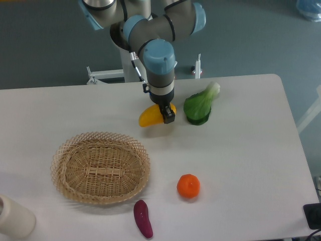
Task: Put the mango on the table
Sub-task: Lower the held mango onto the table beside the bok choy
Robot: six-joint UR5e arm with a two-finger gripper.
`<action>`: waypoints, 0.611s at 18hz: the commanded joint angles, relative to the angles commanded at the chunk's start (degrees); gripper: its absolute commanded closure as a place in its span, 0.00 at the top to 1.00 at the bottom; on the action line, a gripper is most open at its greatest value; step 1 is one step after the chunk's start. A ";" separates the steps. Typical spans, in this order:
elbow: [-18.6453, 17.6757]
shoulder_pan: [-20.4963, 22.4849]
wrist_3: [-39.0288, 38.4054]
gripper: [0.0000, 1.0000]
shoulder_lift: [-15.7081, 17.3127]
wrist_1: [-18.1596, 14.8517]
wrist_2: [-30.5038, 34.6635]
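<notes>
The mango, yellow with an orange blush at its right end, is held in the air over the back middle of the white table. My gripper points straight down over its right end, and the dark fingers close around that end. The mango is several centimetres above the tabletop. The arm hides part of the mango's right end.
A green bok choy lies just right of the gripper. A wicker basket stands at the front left. A round orange fruit and a purple eggplant lie near the front. A white cylinder stands at the front left corner.
</notes>
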 joint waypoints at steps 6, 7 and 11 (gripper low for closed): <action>0.35 -3.09 -1.42 0.84 -1.33 0.54 2.21; 0.35 -3.00 -1.33 1.00 -1.24 0.54 1.86; 1.49 -3.00 -3.26 1.00 -1.32 0.27 -3.41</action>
